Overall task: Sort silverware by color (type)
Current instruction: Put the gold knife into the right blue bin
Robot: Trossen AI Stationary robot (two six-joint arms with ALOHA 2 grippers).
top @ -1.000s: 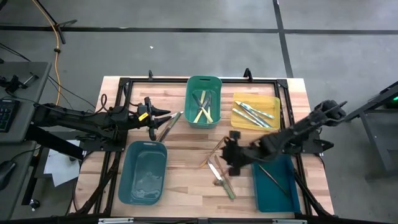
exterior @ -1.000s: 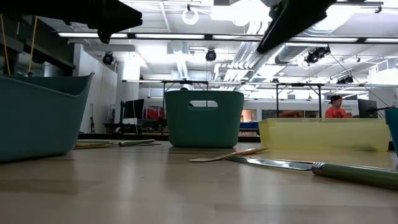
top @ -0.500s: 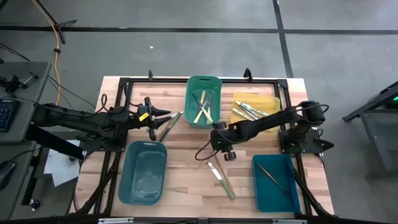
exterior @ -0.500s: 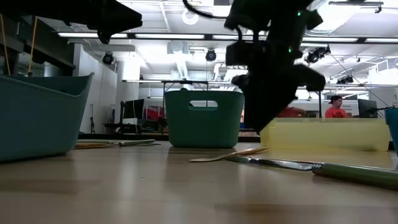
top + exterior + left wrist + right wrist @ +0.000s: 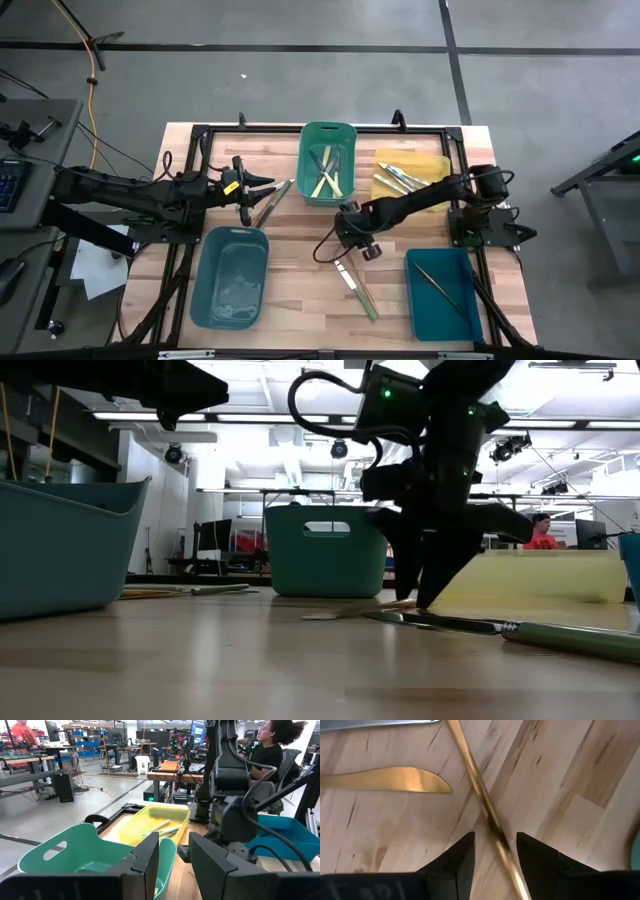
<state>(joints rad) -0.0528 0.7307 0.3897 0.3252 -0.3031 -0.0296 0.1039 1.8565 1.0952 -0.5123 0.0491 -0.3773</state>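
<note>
The right end effector [image 5: 347,232] hangs low over the middle of the wooden desk [image 5: 300,290], its two dark fingers [image 5: 457,857] parted and straddling a thin gold-coloured utensil [image 5: 482,805] that lies flat on the wood; the fingers stand either side of it without clamping it, so nothing is held. Just beside that piece lies a gold knife blade [image 5: 390,779], and in the low view a green-handled knife [image 5: 520,631] rests on the desk close to the camera. The rest of the silverware is spread about: pale-handled pieces lie in the green bin [image 5: 327,140] at the desk's far side, several silvery-white ones in the yellow bin [image 5: 432,163] beside it, one dark piece in the small teal bin [image 5: 425,310] near the right arm's base, and a pair [image 5: 271,200] lies loose on the desk just ahead of the left end effector [image 5: 250,190]. That left arm waits at the desk's left edge, above the large teal bin [image 5: 205,300], its fingers [image 5: 145,862] slightly apart and empty.
</note>
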